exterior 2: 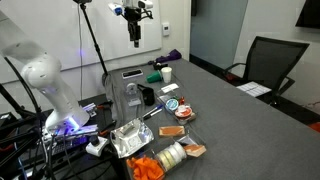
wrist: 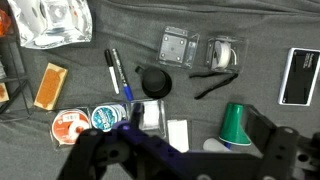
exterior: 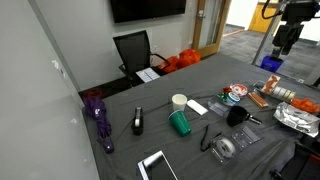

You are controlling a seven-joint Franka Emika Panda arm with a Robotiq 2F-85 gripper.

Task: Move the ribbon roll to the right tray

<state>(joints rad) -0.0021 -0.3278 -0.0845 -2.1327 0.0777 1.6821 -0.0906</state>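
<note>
On the counter [exterior: 125, 150], dark grey cloth, your lot stands as follows.

Item 1, end effector [exterior: 285, 38]: raised high and well apart from every item. In the wrist view its fingers read as spread and released, with nothing between them.

Item 2, two clear plastic trays: one [wrist: 166, 40] and its neighbour [wrist: 241, 45], just beside each other. Which of them counts as your right tray cannot be told from these views.

Item 3, ribbon roll [wrist: 222, 50]: a small white ring, semi-translucent, with a hollow centre. It lies at the second tray; whether it sits inside the walls or on top is not clear.

Progress, by judgement: nothing is done yet. You have the approach, the grasp, the carry and the release all left.
</note>
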